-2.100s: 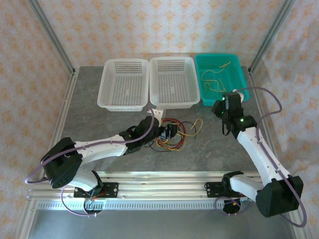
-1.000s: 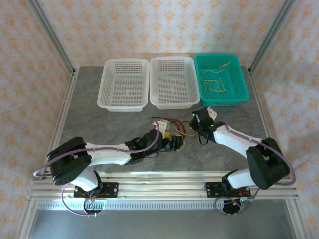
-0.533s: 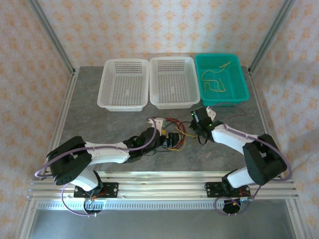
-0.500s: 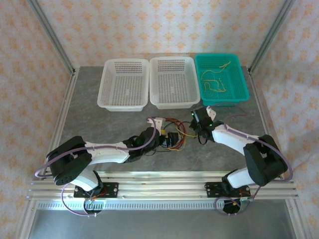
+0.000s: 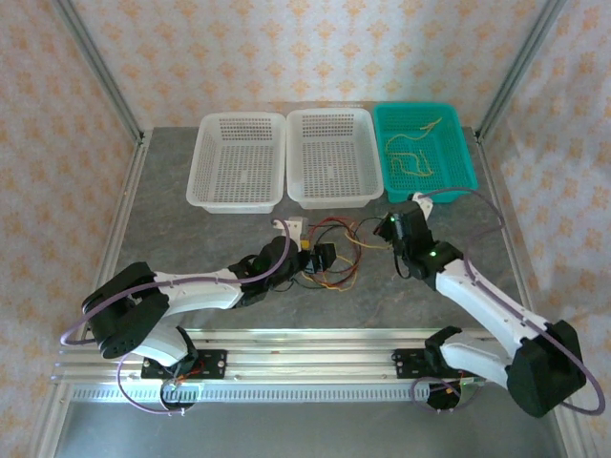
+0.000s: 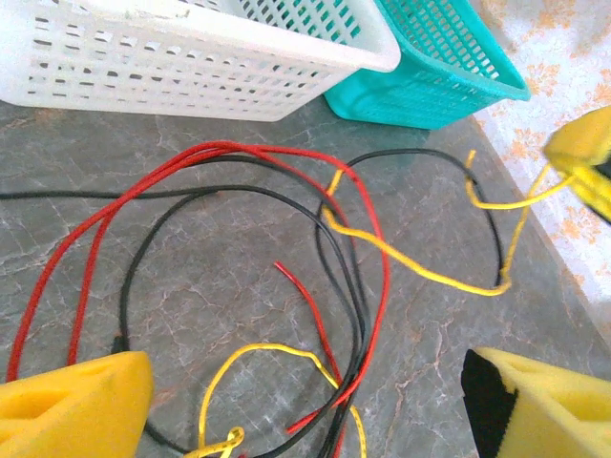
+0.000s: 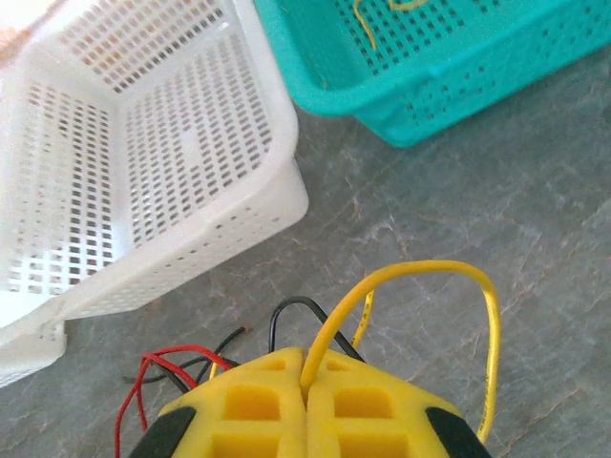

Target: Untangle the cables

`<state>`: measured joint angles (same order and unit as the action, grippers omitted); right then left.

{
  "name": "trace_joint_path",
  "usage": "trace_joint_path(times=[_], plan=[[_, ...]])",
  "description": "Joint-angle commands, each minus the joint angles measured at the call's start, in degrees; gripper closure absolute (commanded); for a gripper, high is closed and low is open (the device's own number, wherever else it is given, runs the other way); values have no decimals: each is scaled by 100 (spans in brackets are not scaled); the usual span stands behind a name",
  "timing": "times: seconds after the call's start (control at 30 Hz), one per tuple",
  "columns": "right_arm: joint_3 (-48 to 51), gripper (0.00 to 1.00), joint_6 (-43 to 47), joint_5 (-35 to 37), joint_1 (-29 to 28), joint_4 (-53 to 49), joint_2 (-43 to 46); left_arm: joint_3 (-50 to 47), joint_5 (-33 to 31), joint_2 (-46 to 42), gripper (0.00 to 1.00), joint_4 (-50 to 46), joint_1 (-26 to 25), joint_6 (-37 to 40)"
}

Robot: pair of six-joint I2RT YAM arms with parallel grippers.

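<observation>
While right pincer (image 7: 305, 367) pinches yellow cable (image 7: 430, 266) (jaws together), left pincer (image 6: 305, 410) spread

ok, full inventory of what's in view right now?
left white basket: 1, white, far edge, left
middle white basket: 1, white, far edge, centre
teal basket: 1, teal, far edge, right
loose yellow cables: count unclear, yellow, inside the teal basket
tangled cables: count unclear, red, black and yellow, mid-table in front of the baskets
held yellow cable: 1, yellow, loop rising from the right gripper
table: 1, grey marbled, under everything
left gripper: 1, yellow pads, open over the tangle
right gripper: 1, yellow pads, shut on the held yellow cable
</observation>
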<state>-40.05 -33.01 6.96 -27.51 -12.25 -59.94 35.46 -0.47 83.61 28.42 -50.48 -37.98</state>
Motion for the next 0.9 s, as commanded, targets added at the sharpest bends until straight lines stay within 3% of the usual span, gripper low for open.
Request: trace_joint_path(times=[0.0, 0.23, 0.37, 0.63, 0.87], plan=[[20, 100, 556, 249, -27, -98, 315, 57, 3, -192, 15, -56, 56, 52], [-184, 100, 1410, -37, -30, -172, 746, 141, 65, -272, 15, -100, 141, 249], [-330, 100, 2216, -701, -27, -205, 752, 144, 96, -489, 15, -182, 317, 403], [-569, 100, 2787, -1820, -28, 221, 429, 113, 365, -1060, 16, -525, 872, 858], [-1172, 100, 3045, -2795, -68, 452, -400, 52, 362, -1569, 19, -981, 1388, 1155]])
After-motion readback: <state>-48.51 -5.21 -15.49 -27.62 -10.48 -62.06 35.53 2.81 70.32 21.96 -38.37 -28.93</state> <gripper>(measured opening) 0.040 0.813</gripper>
